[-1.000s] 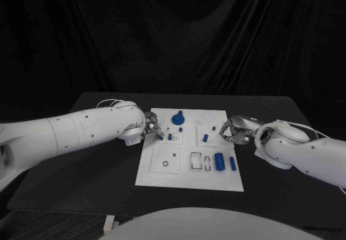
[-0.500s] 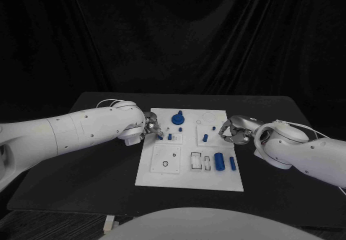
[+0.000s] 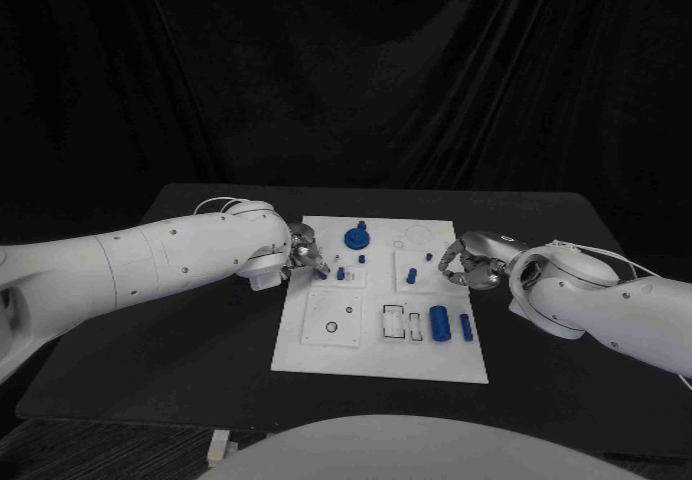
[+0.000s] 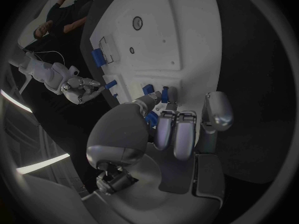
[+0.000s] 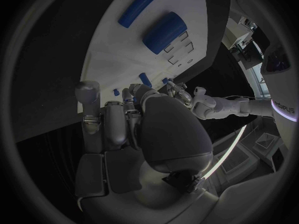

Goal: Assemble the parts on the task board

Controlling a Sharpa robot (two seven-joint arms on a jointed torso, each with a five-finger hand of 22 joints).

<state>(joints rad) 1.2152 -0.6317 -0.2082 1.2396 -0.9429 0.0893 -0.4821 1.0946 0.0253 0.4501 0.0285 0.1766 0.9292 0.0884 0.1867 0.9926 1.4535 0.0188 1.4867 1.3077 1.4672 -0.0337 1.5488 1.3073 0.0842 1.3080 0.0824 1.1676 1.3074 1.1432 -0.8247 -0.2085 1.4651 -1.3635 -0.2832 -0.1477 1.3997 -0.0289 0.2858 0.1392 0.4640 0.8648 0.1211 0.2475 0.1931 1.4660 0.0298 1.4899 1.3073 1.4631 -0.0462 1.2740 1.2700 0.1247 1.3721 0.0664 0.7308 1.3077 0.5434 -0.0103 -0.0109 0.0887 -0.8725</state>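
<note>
Task board lies between both hands: left hand pinches a small blue peg, right hand curled at board's right edge, holding nothing visible

left hand fingertips hidden behind palm, small peg partly covered

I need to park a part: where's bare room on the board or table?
Free: the white task board near edge, below the square insert and two blue cylinders, and the black table left of it. Crowded: the board's far half, where left hand and right hand flank small blue pegs.
</note>
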